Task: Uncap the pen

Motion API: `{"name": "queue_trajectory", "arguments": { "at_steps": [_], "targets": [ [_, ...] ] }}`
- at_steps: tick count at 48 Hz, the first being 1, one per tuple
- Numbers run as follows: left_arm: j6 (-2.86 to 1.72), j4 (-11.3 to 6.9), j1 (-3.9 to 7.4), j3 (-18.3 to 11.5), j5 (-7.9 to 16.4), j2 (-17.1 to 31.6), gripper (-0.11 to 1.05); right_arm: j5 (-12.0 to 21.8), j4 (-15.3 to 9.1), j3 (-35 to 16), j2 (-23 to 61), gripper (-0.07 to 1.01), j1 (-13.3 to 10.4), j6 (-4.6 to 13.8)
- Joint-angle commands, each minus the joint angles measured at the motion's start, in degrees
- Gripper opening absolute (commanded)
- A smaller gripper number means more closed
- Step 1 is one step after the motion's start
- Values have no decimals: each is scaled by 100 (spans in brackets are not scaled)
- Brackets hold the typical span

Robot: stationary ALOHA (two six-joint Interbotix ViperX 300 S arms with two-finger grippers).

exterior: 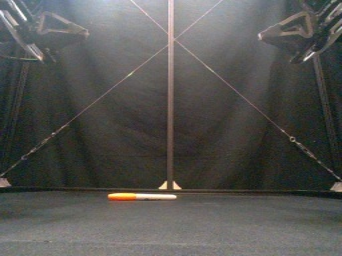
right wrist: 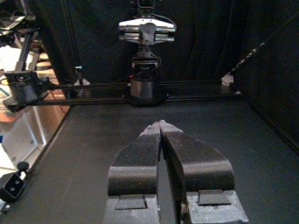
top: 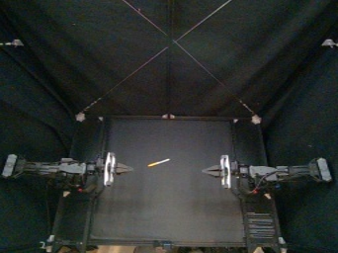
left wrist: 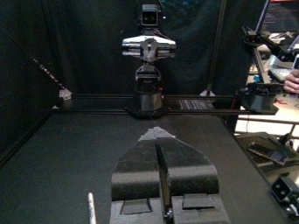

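Note:
A marker pen (top: 158,162) with an orange cap end and a pale barrel lies flat near the middle of the table, a little left of centre. The front view shows the pen (exterior: 142,196) lying sideways, its orange end to the left. My left gripper (top: 128,171) hangs at the table's left side, raised, with its jaws shut and empty. Opposite it, at the right side, my right gripper (top: 208,171) is also raised and shut on nothing. In the left wrist view the pen (left wrist: 91,206) shows as a pale sliver beside the gripper (left wrist: 159,133). The right wrist view shows its own gripper (right wrist: 158,128) and my left arm across the table, but not the pen.
The black table (top: 172,212) carries nothing but the pen. Both arms sit high at the sides, seen at the upper corners of the front view.

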Motion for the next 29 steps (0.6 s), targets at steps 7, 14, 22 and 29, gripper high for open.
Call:
{"name": "queue_trajectory", "arguments": {
  "at_steps": [7, 14, 22, 29],
  "targets": [
    [26, -193, 149, -149, -35, 299, -2, 88, 26, -299, 729, -1, -466, 44],
    [35, -211, 220, -158, 9, 835, 0, 308, -53, -721, 1529, 2, -905, -18],
    [35, -211, 237, -167, 62, 1459, 0, 519, -527, -1362, 2575, 3, -1134, -18],
    [35, -202, 229, -158, 114, 1749, 0, 712, -888, -1907, 3480, 6, -1160, 0]
  ]
}}
